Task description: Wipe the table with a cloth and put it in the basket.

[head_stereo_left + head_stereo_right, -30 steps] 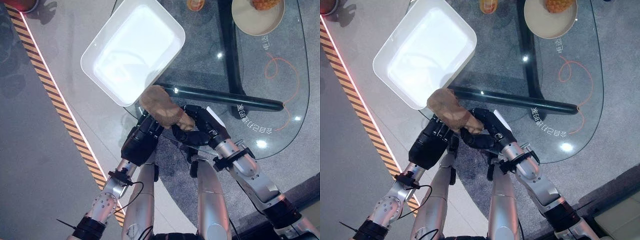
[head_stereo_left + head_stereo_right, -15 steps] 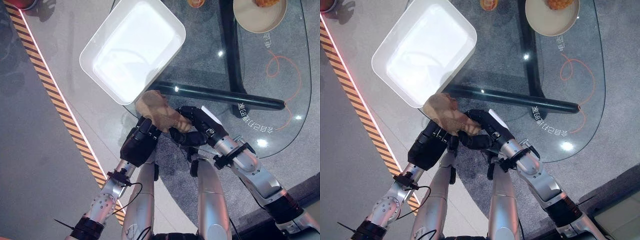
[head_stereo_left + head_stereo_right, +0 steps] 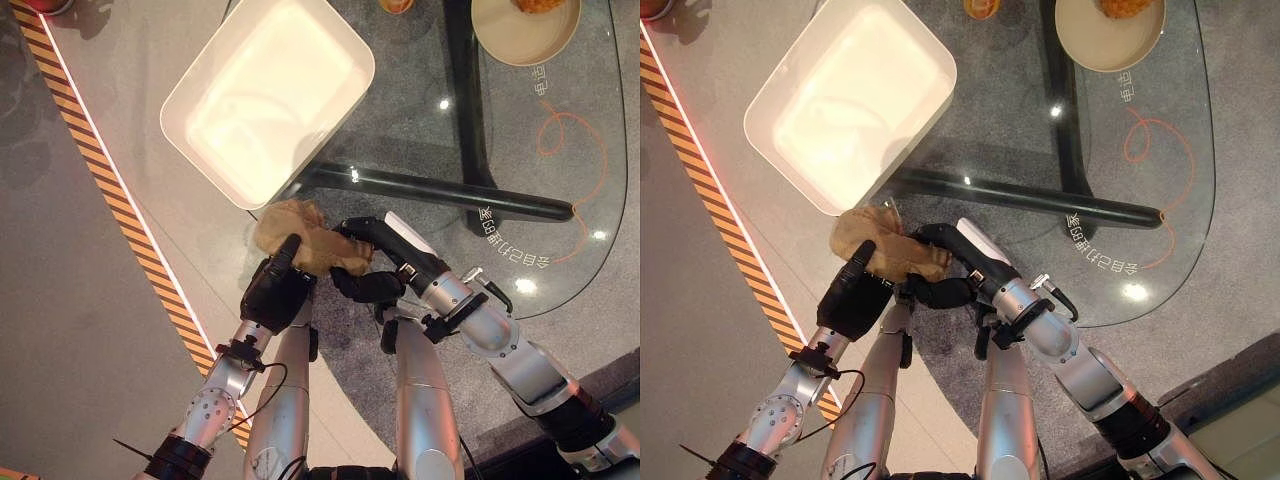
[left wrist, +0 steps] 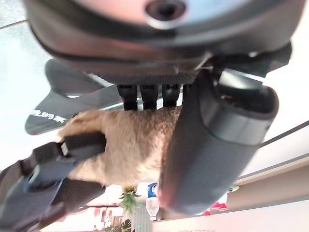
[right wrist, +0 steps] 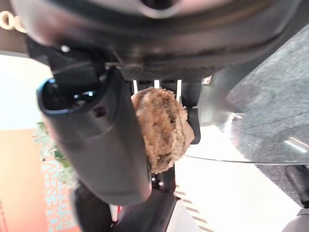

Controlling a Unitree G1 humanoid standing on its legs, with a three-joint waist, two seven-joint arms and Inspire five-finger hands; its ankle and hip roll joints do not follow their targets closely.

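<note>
**Tan cloth off the glass, basket next**

Tan and crumpled, the cloth point(image 3: 305, 243) is bunched between both hands at the near-left edge of the glass table point(image 3: 560, 200), just short of the white basket point(image 3: 268, 100). The left hand point(image 3: 274, 290) has fingers and thumb curled round its near side; the right hand point(image 3: 375, 265) pinches the other end, thumb pressed against the wad in its wrist view. Wiping looks finished, judging by the cloth gathered into a ball. Left to do: carry it over the basket's near rim and let go. A tan plate point(image 3: 525, 25) sits at the table's far edge, well apart.
</note>
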